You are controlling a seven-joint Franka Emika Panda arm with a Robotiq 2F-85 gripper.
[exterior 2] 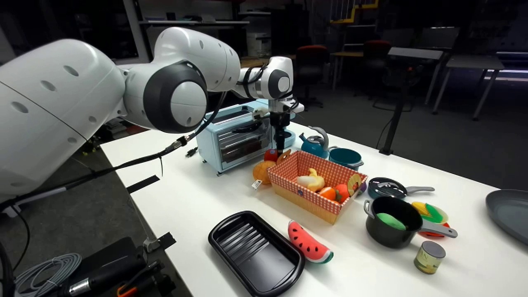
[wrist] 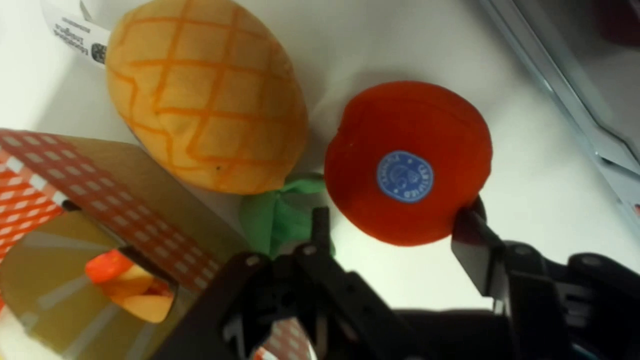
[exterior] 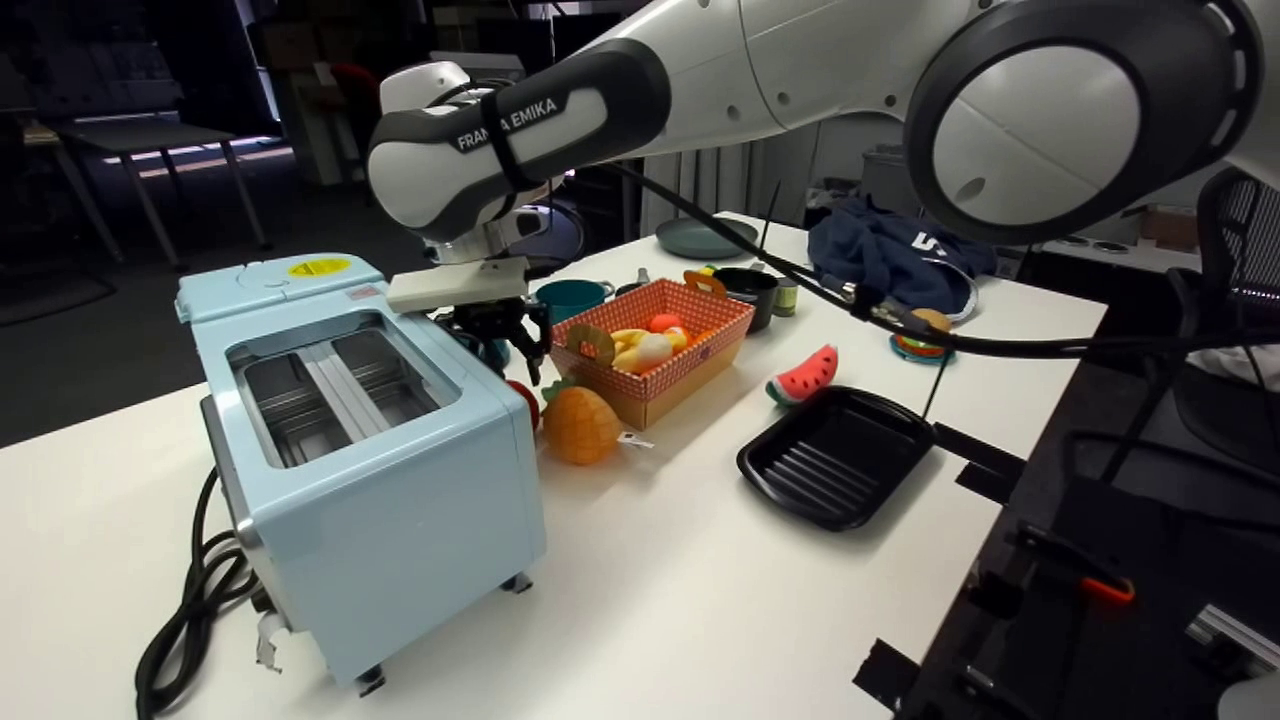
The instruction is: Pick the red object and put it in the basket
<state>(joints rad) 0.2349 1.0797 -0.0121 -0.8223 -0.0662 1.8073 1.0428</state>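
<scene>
The red object is a round red plush (wrist: 410,165) with a blue sticker. It lies on the white table between the toaster and the basket. It shows in both exterior views (exterior: 526,404) (exterior 2: 271,155), partly hidden in one by the toaster. The basket (exterior 2: 304,202) is rectangular, with red-and-white checked sides above a tan base, and holds several toy foods; it also shows here (exterior: 690,378) and in the wrist view (wrist: 117,205). My gripper (wrist: 395,217) is open above the red plush, pointing down (exterior: 540,372) (exterior 2: 280,149). One fingertip overlaps the plush's edge; I cannot tell whether it touches.
An orange pineapple plush (wrist: 205,95) lies against the red plush's side, near the basket. The light-blue toaster (exterior: 420,540) stands close on the other side. A kettle (exterior 2: 315,146), pots (exterior 2: 392,222), a watermelon plush (exterior 2: 307,243) and a black pan (exterior 2: 260,255) stand around.
</scene>
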